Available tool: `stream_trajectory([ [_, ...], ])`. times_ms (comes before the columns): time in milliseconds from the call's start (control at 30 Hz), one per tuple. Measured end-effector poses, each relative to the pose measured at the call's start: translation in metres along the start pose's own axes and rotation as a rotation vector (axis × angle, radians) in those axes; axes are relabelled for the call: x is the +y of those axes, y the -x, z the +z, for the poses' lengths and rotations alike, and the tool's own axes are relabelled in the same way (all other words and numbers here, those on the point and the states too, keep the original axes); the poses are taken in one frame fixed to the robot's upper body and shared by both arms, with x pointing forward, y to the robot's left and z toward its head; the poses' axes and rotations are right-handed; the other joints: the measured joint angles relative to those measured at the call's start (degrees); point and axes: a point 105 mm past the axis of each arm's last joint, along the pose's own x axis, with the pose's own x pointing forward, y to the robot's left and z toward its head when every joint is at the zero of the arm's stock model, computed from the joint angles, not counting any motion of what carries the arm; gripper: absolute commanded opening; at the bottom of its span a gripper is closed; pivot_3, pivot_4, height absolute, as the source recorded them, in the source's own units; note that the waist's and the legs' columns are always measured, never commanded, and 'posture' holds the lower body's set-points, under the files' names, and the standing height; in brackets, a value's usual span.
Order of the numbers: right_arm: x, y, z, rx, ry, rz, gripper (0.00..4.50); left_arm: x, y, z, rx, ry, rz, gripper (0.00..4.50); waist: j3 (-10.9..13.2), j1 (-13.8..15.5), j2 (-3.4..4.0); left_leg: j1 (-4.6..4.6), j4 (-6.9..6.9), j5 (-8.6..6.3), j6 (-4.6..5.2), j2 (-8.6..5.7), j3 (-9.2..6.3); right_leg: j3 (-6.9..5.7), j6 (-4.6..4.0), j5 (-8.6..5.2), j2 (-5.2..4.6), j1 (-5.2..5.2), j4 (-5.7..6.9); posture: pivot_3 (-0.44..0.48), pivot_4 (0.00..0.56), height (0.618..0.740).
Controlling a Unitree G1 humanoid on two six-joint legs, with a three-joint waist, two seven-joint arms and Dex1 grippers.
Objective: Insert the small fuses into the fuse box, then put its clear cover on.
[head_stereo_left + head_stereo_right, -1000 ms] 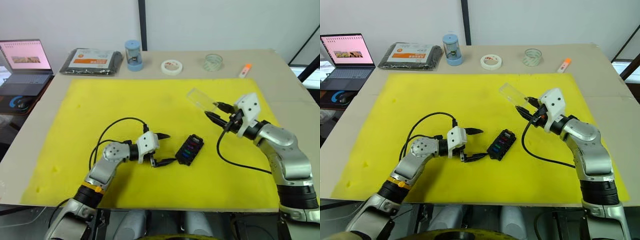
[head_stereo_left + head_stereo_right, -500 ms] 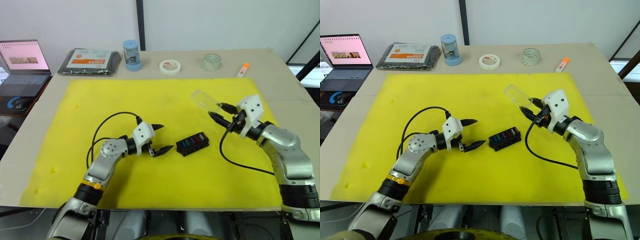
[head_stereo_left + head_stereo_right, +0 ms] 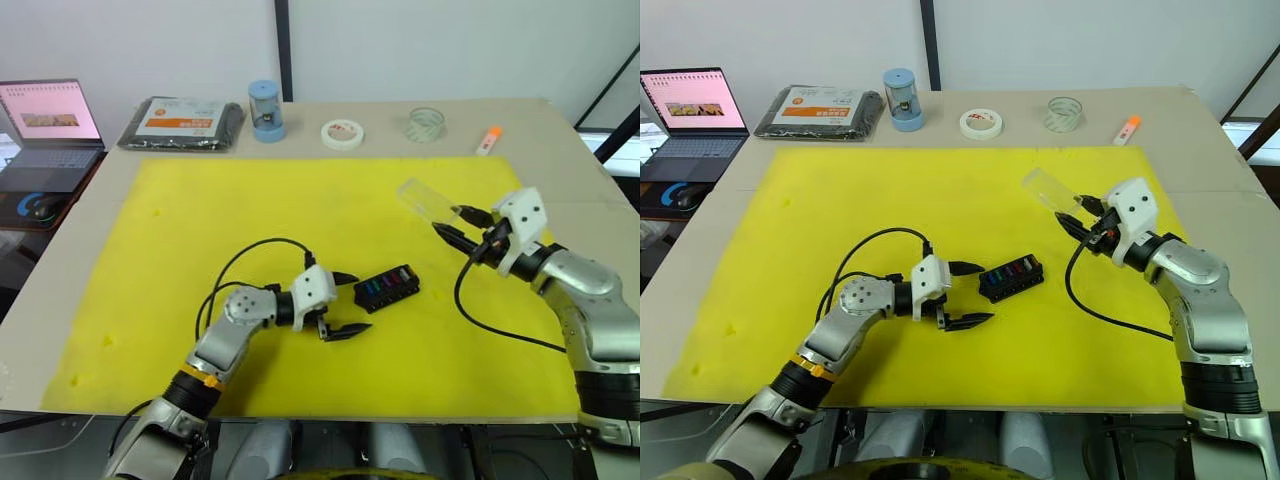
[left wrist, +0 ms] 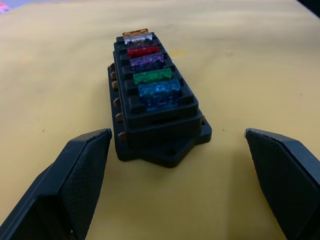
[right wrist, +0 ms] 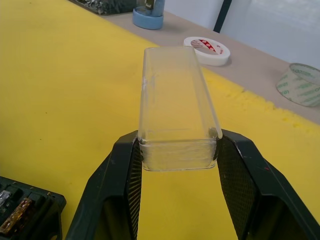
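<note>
Fuse box [image 4: 152, 112] just beyond spread left hand [image 3: 344, 303] fingertips

about 6 fuses [image 4: 150, 75], 1 fuse box [image 3: 386, 287], 1 clear cover [image 5: 177, 106]

The fuse box [image 4: 156, 117] sat flat on the yellow mat [image 4: 250, 65], its near end between the two fingers [image 4: 60, 195] of the left gripper [image 4: 177, 185], which stood wide apart and touched nothing. A single row of fuses [image 4: 148, 67] filled its top slots: blue nearest the gripper, then green, purple, red, a clear grey one, and an orange one at the far end. Small brass terminals showed along one side of the box.
</note>
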Motion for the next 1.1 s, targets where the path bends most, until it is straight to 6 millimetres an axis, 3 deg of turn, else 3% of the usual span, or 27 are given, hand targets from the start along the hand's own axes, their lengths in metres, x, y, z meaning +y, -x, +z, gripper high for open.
stream_trajectory([
  [267, -0.001, -0.003, 0.007, -0.003, 0.001, -0.009, 1.83, 0.005, -0.019, -0.002, 0.034, -0.007, 0.105, 4.50, 0.0, 0.3, 0.01, 0.03, 0.03, 0.00, 0.01, -0.06, 0.00, 0.00, 0.01, 0.00, 0.00, 0.09, -0.01, 0.000, 0.150, 0.740],
  [367, -0.002, -0.005, 0.011, -0.009, 0.004, -0.011, 1.83, 0.005, -0.021, -0.002, 0.036, 0.004, 0.120, 3.92, 0.0, 0.3, 0.01, 0.03, 0.03, -0.01, 0.01, -0.06, 0.00, 0.00, 0.01, 0.00, -0.01, 0.09, -0.01, 0.000, 0.150, 0.740],
  [467, 0.000, -0.006, 0.013, -0.008, 0.005, -0.007, 1.83, 0.003, -0.021, -0.002, 0.041, 0.016, 0.125, 2.89, 0.0, 0.2, 0.01, 0.04, 0.03, -0.01, 0.01, -0.06, 0.00, 0.00, 0.01, 0.00, -0.01, 0.09, -0.01, 0.000, 0.150, 0.740],
  [500, 0.000, -0.006, 0.014, -0.009, 0.006, -0.008, 1.83, 0.003, -0.020, -0.003, 0.042, 0.020, 0.126, 2.74, 0.0, 0.1, 0.01, 0.05, 0.03, -0.01, 0.01, -0.05, 0.00, 0.00, 0.01, 0.00, -0.01, 0.09, -0.01, 0.000, 0.150, 0.740],
  [767, 0.004, -0.009, 0.016, -0.015, 0.003, -0.005, 1.83, 0.005, -0.020, -0.002, 0.039, 0.009, 0.098, 2.74, -0.1, 0.1, 0.03, 0.05, 0.02, -0.01, 0.01, -0.04, 0.00, -0.01, 0.01, 0.00, 0.00, 0.10, -0.01, 0.000, 0.150, 0.740],
  [933, 0.008, -0.010, 0.014, -0.013, -0.003, 0.018, 1.83, 0.011, -0.005, -0.004, 0.025, 0.014, 0.039, 2.74, -0.1, -0.2, 0.03, 0.04, 0.01, 0.00, 0.01, 0.03, 0.01, 0.00, 0.01, 0.00, 0.01, 0.03, 0.01, 0.000, 0.150, 0.740],
  [1100, 0.016, -0.007, 0.021, -0.019, -0.019, 0.132, 1.83, 0.023, 0.044, -0.012, 0.066, -0.047, -0.110, 2.74, -0.1, -1.4, 0.08, 0.08, -0.04, 0.01, -0.02, 0.14, -0.03, 0.01, -0.02, 0.00, 0.11, -0.03, 0.06, 0.000, 0.150, 0.740],
])
